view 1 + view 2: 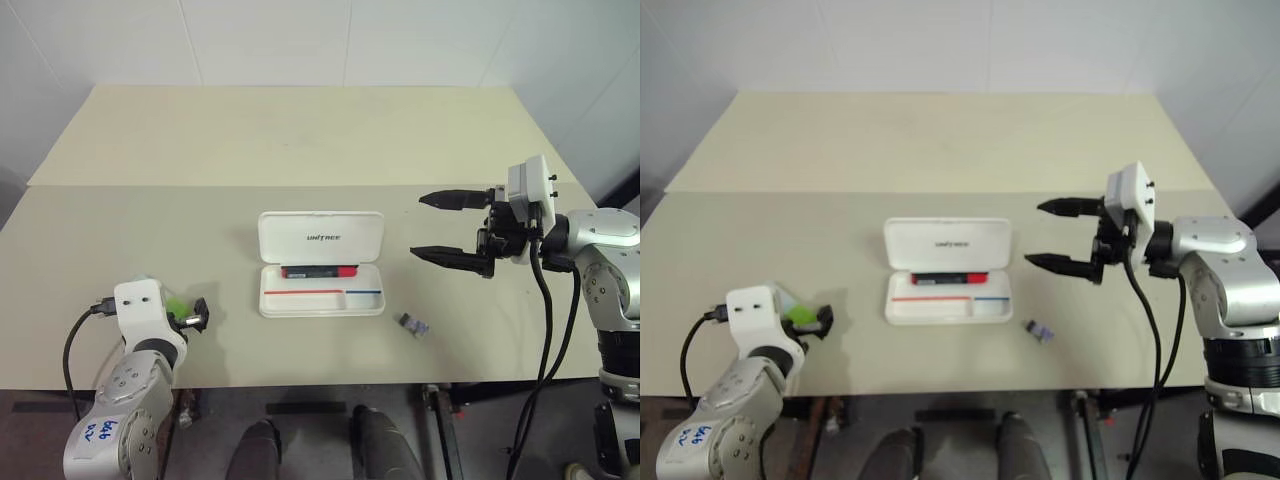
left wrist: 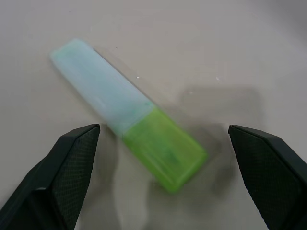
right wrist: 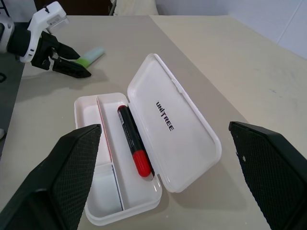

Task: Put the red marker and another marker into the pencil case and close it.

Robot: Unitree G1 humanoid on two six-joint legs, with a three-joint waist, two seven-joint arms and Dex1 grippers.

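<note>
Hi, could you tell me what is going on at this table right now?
The robot is packing markers into the white pencil case, which lies open with the red marker already inside. Its left gripper hangs open over the green marker on the table, not yet gripping it. The right gripper waits open beside the case, holding nothing. A small dark object lies near the case.

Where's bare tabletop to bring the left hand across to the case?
Bare beige tabletop lies between the left gripper and the open white hinged plastic case. The far half is bare too. Tighter spots: a small dark object right of the case, and the open right gripper hovering there.
</note>
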